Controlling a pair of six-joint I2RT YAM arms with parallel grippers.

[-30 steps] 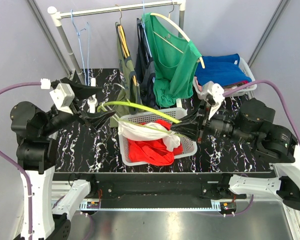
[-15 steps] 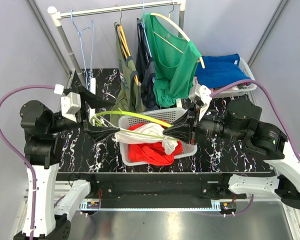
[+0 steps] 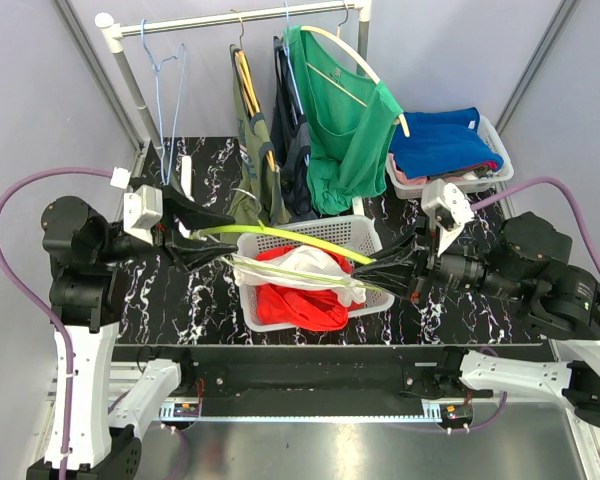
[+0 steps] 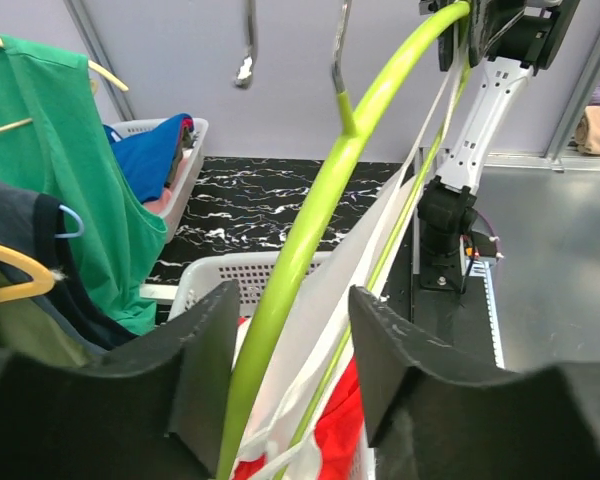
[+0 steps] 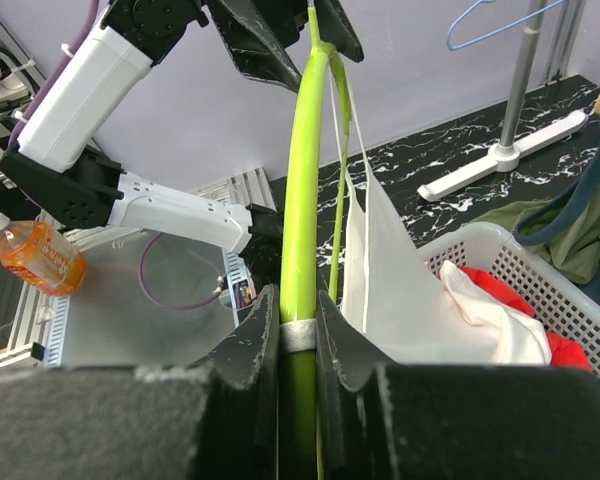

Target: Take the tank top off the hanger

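Here, grey walls [image 3: 40,90] surround the marbled table [image 3: 160,300] beneath the hanger [image 5: 300,180].

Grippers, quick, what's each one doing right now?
Left gripper: open, lime hanger between its fingers, not clamped.
Right gripper: closed on the lime hanger.

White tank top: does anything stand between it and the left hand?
Only the green hanger: its bar passes between the fingers of the left hand, close beside the white tank top. Nothing else visible stands between them.
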